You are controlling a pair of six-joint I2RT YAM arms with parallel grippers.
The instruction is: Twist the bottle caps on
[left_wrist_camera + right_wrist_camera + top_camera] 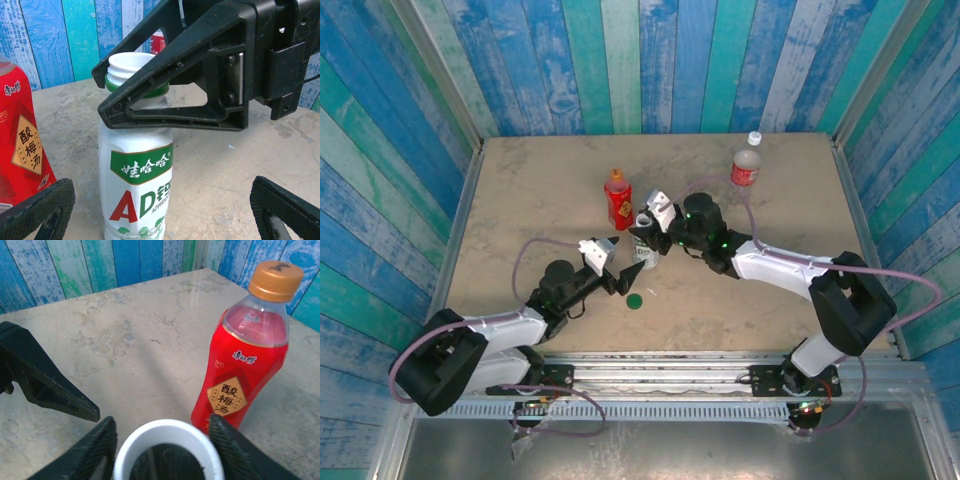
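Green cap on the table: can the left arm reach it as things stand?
Probably yes: the green cap lies bare just beside the open, empty left hand, with nothing between them.

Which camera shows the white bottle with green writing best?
The left wrist view: the white bottle stands close, its label and open neck clear. The top view shows it tiny beside the red bottle; the right wrist view looks down into its open mouth.

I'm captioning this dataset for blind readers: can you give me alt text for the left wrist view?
An uncapped white bottle with green print stands on the table, the right gripper straddling its neck. A red bottle stands at left, and fingertips of the open left gripper frame the bottom corners.
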